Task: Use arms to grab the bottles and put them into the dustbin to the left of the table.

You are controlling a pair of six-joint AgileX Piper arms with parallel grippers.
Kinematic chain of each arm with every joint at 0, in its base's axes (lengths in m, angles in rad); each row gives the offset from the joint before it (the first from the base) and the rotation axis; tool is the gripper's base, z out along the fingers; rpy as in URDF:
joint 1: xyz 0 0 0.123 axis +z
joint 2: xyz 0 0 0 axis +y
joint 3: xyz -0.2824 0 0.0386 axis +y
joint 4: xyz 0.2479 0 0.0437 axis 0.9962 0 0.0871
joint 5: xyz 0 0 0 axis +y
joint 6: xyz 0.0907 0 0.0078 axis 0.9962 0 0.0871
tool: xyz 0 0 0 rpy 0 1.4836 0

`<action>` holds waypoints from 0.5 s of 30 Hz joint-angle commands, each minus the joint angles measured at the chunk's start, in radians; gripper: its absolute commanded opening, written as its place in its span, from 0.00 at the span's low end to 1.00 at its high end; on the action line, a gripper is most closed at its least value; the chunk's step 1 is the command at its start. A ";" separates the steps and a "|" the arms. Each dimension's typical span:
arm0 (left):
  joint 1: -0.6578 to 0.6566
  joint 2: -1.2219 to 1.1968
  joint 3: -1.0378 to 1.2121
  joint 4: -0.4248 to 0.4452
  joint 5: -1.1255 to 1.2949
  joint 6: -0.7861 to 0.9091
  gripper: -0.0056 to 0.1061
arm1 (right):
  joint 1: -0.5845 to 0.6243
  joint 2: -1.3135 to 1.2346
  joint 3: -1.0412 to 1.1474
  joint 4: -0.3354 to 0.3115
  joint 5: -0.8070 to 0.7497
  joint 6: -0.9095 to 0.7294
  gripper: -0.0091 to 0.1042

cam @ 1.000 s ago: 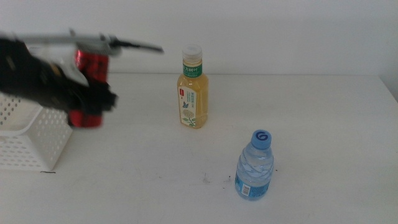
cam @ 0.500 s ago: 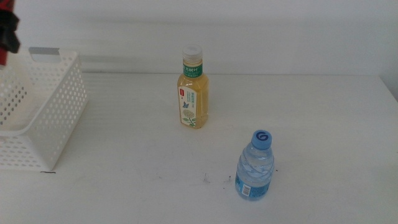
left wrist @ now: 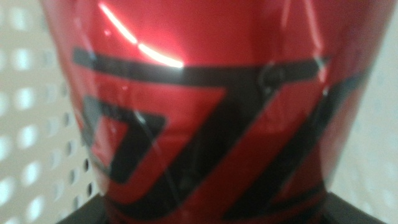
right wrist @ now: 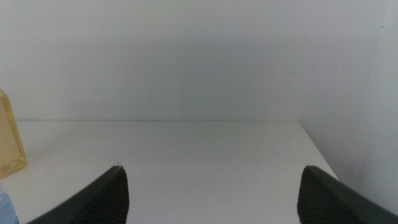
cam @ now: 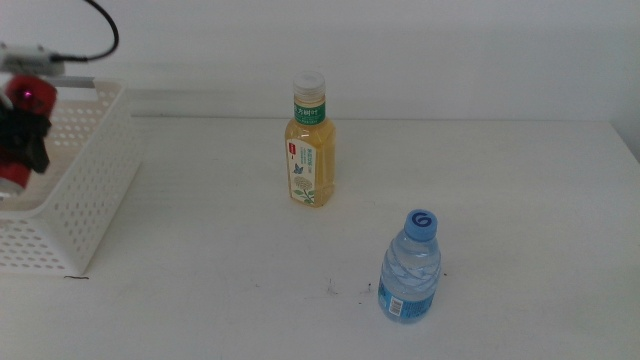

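Can (cam: 24, 100): slim, red, tipped over the bin at the table's left edge; clamped in the left gripper (cam: 22, 135), whose jaws are closed on its body; the left wrist view is filled by the can (left wrist: 211, 106) with perforated bin wall behind it; by the look of it a thin metal wall, light, smooth and slick, likely to dent if squeezed hard; mid-body is the sensible hold.
Bin (cam: 95, 170): white, perforated sides, grey bar on the far rim; wide mouth, so a release above it should land inside; I judge this the drop step for the first item.
Tea bottle (cam: 309, 140): yellow, white cap, green label; upright near the table's middle, toward the far edge; seems stiff plastic, full and so heavier; take it around the label, below the shoulder.
Water bottle (cam: 410, 267): small, clear, blue cap; upright, nearer the front edge and right of the tea bottle, well apart from it; ribbed thin plastic, may give and slip under the jaws; grip at the waist.
Table (cam: 520, 200): flat, white, a few dark specks; smooth, so a nudged bottle could slide or topple; open space around both bottles.
Right gripper (right wrist: 211, 186): waiting raised by the table's right part, jaws spread wide, nothing between them; tea bottle's edge (right wrist: 9, 140) shows in its view.
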 commanded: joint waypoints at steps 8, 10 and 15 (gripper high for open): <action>0.000 0.089 -0.014 -0.002 -0.017 0.005 0.10 | -0.008 -0.005 0.005 -0.002 -0.010 -0.003 0.90; -0.002 0.091 -0.014 -0.002 -0.017 0.005 0.17 | -0.008 -0.005 0.005 -0.002 -0.010 -0.003 0.90; -0.010 0.092 -0.014 0.005 -0.017 0.005 0.48 | -0.008 -0.005 0.005 -0.002 -0.010 -0.003 0.90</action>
